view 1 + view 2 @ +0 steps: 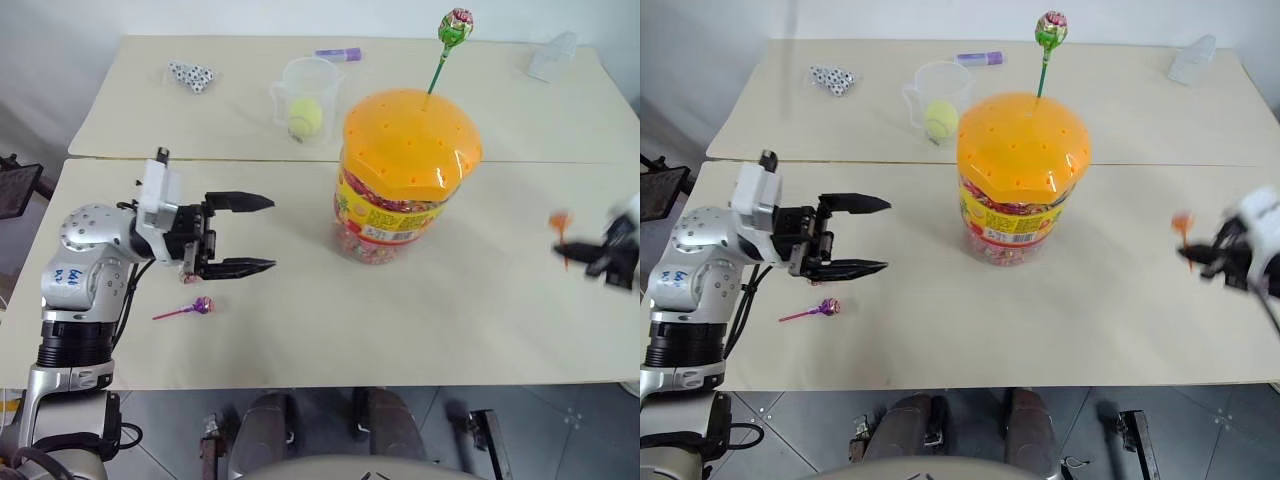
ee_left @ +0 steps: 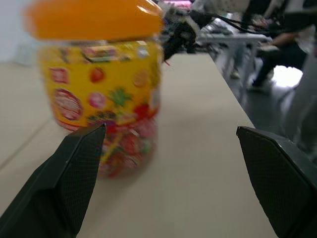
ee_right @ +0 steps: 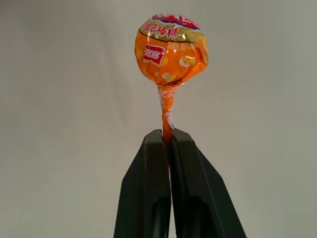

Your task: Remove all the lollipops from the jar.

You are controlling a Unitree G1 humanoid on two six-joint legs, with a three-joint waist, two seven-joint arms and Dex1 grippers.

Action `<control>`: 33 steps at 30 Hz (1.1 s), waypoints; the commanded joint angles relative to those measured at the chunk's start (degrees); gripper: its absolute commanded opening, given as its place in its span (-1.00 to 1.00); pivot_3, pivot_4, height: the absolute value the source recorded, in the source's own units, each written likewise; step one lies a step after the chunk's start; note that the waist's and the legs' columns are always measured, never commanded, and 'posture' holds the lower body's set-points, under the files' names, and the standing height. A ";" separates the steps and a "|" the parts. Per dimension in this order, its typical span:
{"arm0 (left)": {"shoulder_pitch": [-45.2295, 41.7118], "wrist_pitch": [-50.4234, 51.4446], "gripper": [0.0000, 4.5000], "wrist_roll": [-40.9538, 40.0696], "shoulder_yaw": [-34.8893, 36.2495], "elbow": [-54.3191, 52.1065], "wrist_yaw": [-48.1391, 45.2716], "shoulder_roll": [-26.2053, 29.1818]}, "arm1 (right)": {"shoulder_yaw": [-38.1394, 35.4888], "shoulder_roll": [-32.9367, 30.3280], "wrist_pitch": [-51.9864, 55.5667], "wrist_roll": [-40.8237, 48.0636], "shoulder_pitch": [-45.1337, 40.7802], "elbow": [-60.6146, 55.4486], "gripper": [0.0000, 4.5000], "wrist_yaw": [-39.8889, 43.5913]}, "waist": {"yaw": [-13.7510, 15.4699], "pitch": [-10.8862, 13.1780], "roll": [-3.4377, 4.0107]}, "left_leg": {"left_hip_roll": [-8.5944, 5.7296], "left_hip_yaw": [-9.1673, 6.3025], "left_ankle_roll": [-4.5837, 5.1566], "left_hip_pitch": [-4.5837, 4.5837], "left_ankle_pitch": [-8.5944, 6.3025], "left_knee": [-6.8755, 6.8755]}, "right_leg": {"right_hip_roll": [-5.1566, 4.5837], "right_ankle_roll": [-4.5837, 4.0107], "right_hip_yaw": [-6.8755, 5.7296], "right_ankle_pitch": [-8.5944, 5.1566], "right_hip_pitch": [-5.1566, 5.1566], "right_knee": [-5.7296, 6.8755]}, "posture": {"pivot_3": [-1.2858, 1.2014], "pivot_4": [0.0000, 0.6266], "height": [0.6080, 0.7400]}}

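Orange lollipop — stick pinched in right tool, seemingly angled downward.

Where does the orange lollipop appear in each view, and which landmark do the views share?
Left eye view: orange lollipop at the right edge, in the right tool.
Right eye view: right edge too.
Left wrist view: I cannot tell.
Right wrist view: centre, its stick pinched by the tool.
Shared landmark: the jar, seen in both eye views and the left wrist view.
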 commanded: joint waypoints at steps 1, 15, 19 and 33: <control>-0.09 -0.32 1.00 -0.20 0.74 -1.87 0.60 0.23 | -0.01 1.69 -7.60 -5.04 1.82 0.47 -0.97 -0.60 | -0.29 0.00 0.03 | 0.01 -0.07 0.02 0.02 0.01 0.02 | 0.00 -0.01 0.07 0.00 0.00 0.00 | 0.03 -0.52 1.00; -0.18 9.93 1.00 -11.64 9.74 -4.20 10.32 -1.82 | -13.93 11.64 -18.31 10.93 -3.52 -5.34 0.52 12.61 | -0.15 -0.04 -0.04 | 0.14 -0.33 0.04 0.12 0.01 0.08 | -0.01 -0.02 0.16 0.03 0.07 0.06 | 0.03 -0.52 1.00; -0.99 14.82 1.00 -17.75 15.29 -3.25 16.88 -3.63 | -13.71 14.38 -12.19 19.43 -13.20 -12.03 0.52 9.40 | -0.04 0.00 0.03 | 0.25 -0.50 0.05 0.16 0.02 0.13 | -0.05 -0.01 0.12 0.04 0.08 0.26 | 0.03 -0.52 1.00; -0.74 15.28 1.00 -17.72 14.76 -3.30 18.56 -5.94 | 6.55 27.90 -5.44 11.07 -47.59 -4.03 0.52 -1.41 | -0.02 0.01 0.02 | 0.08 -0.39 0.05 -0.12 0.01 0.11 | -0.15 0.00 -0.28 0.05 -0.03 0.28 | 0.03 -0.52 1.00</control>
